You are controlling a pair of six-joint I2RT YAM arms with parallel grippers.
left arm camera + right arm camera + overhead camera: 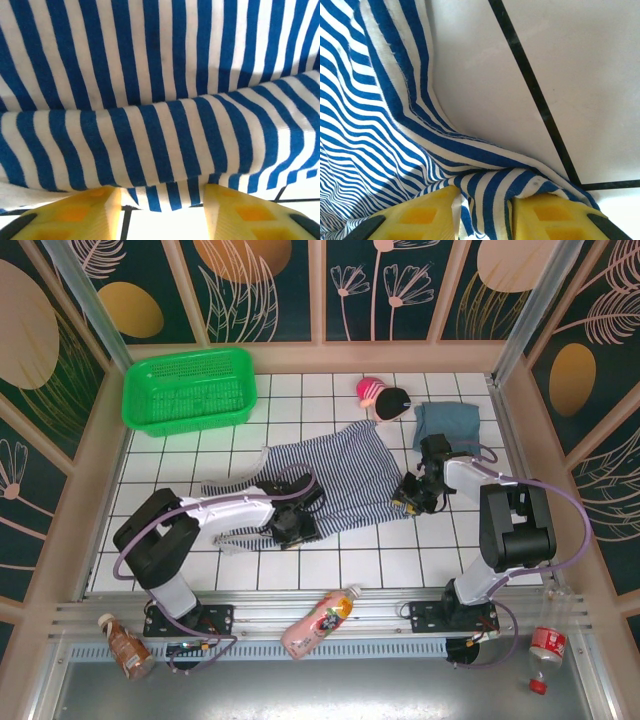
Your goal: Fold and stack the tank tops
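Observation:
The navy-and-white striped tank top [335, 475] lies spread across the middle of the tiled table. The blue-grey tank top [447, 425] sits folded at the back right. My left gripper [290, 527] is at the striped top's near edge. In the left wrist view the striped cloth [160, 100] lies beyond the tips of the yellow fingers [95, 210], and its hem hangs loose in the wide gap of my left gripper [162, 196], jaws apart. My right gripper [408, 498] is at the top's right edge. In the right wrist view my right gripper [484, 200] is part open around a bunched fold of striped cloth [395, 125].
A green plastic basket [190, 388] stands at the back left. A small pink-and-black toy [383, 397] lies behind the striped top. A pink bottle [318, 622] and two other bottles [125, 645] [545, 648] lie on the rail in front of the arm bases. Walls enclose the table.

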